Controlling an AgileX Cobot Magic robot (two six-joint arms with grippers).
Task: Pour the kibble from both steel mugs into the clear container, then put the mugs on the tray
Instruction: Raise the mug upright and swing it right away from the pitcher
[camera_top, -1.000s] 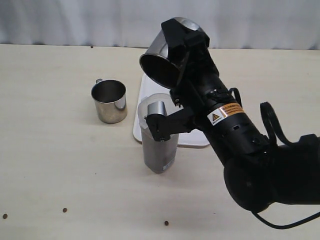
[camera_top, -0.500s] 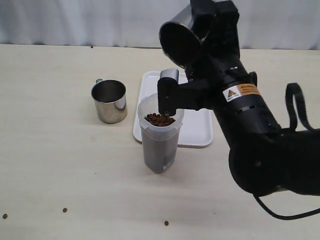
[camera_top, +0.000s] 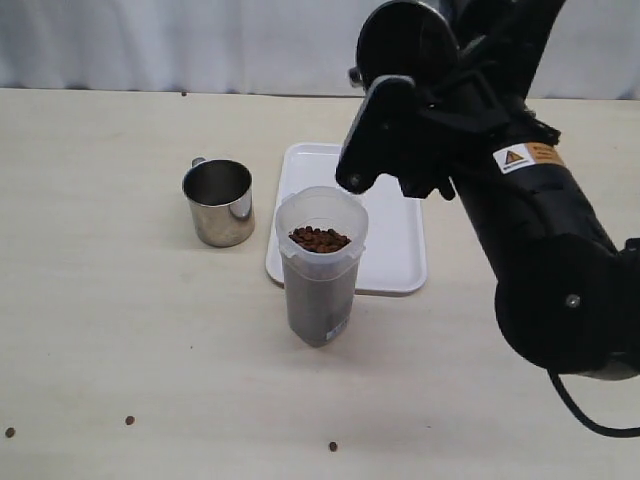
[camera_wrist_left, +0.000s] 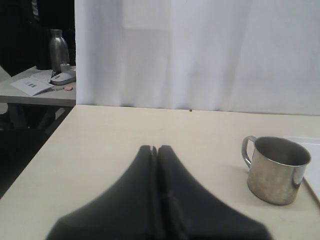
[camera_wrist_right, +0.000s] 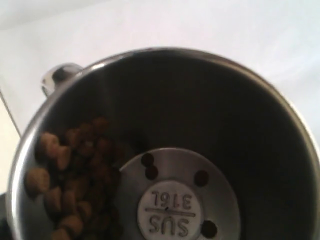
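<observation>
At the far right of the table, high over the tray:

1. Right gripper (camera_top: 392, 85). Jaws spread wide and clamped across the raised steel mug (camera_top: 405, 38), which is tipped with its dark mouth towards the viewer. The right wrist view looks straight into it. A clump of kibble (camera_wrist_right: 55, 175) clings to one side of the inner wall, and a few loose pellets lie on the stamped base (camera_wrist_right: 168, 212).
2. Left gripper (camera_wrist_left: 156, 148). Fingers pressed together, holding nothing, parked low over the left of the table and well apart from the work.
3. Clear container (camera_top: 320, 265). Upright at centre, just beside the near left edge of the tray. Its brown pellets (camera_top: 319, 239) are heaped close under the rim.
4. Tray (camera_top: 400, 250). White, nothing on it, to the right of and behind the container.
5. Standing steel mug (camera_top: 220, 200). Upright, left of the container. No pellets show inside it.
6. Stray pellets (camera_top: 333, 446). Scattered on the near table.

Handling note: the pour looks unfinished, since some kibble sits in the raised mug. The lip should be brought squarely over the container mouth. It should be kept low and tipped slowly, because little room remains under the rim and fast pellets would bounce out. Only then should the mug be set upright on the tray, to one side, leaving space for the second mug.
</observation>
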